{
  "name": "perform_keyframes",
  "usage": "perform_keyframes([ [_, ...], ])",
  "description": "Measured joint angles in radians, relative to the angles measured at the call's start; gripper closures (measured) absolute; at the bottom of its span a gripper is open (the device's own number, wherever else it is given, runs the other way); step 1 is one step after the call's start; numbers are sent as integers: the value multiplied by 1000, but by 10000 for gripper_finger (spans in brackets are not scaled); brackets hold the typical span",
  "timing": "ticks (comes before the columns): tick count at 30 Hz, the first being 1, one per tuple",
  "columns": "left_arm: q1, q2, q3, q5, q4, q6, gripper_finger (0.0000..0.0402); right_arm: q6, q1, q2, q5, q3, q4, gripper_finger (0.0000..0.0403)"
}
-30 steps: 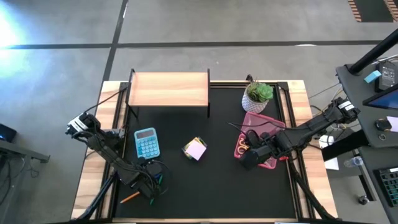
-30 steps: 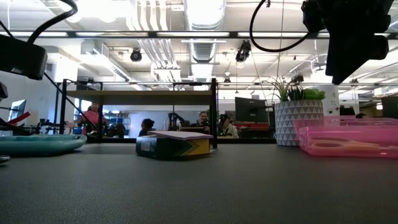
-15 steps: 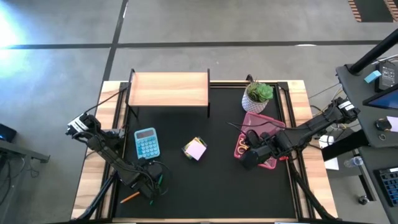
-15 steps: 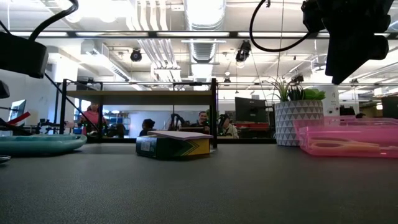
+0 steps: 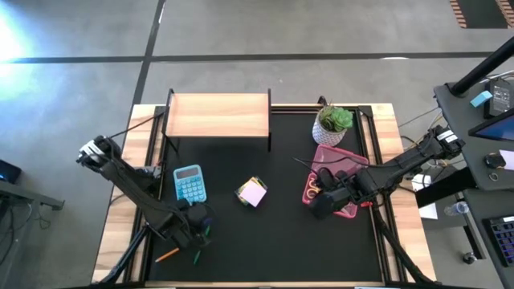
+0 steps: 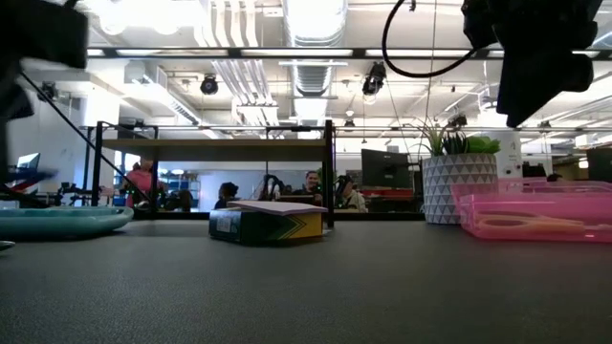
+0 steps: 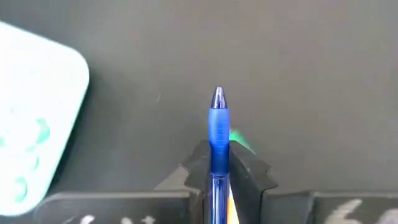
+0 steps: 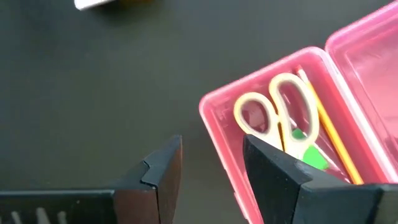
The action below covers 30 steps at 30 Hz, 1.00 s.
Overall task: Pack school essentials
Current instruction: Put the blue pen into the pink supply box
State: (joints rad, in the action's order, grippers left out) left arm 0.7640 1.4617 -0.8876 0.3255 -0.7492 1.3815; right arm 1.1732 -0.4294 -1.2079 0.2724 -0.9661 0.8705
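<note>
High view: the black table (image 5: 265, 233) carries a wooden shelf (image 5: 218, 115) at the far side, a potted plant (image 5: 333, 124) at the far right, and a pink case (image 5: 337, 186) lying open just near of the plant. A teal calculator (image 5: 189, 184) lies left of centre, and a green-and-yellow box with a pink sticky-note pad on top sits at mid table, well apart from the case. The left gripper (image 5: 195, 229) is low at the near-left part of the table, with an orange pencil (image 5: 168, 255) and a green pen (image 5: 196, 257) lying just beside it on the mat. The right gripper (image 5: 320, 202) hangs at the near-left edge of the pink case. Low view: the box with the pad on top stands on the table at centre, the pink case (image 6: 535, 212) at right with the plant pot (image 6: 455, 189) behind it, and the calculator's edge (image 6: 59, 221) at left; the right arm shows dark at upper right; people sit in the room beyond the table. Left wrist view: the left gripper (image 7: 221, 171) is closed narrowly on a blue pen (image 7: 217, 140), whose tip points forward above the mat; a bit of green shows beside the fingers (image 7: 251, 169), and the calculator (image 7: 34, 118) lies off to one side. Right wrist view: the right gripper (image 8: 211, 165) has its fingers (image 8: 163, 168) spread apart, holding nothing, over the rim of the pink case (image 8: 214, 112). Inside the case lie yellow-handled scissors (image 8: 277, 118), a green eraser (image 8: 311, 155) and an orange pencil (image 8: 329, 134).
</note>
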Motion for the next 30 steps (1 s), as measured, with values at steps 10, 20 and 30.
perform_keyframes([
  [10,-37,-216,-88,424,50,-108,378,-234,0,0,191,2,-434,243],
  [20,-108,-256,-86,533,783,-813,378,-527,3,-70,271,-14,-918,243],
  [30,-145,-219,-84,543,1063,-1074,378,-778,3,-338,270,-297,-993,243],
])
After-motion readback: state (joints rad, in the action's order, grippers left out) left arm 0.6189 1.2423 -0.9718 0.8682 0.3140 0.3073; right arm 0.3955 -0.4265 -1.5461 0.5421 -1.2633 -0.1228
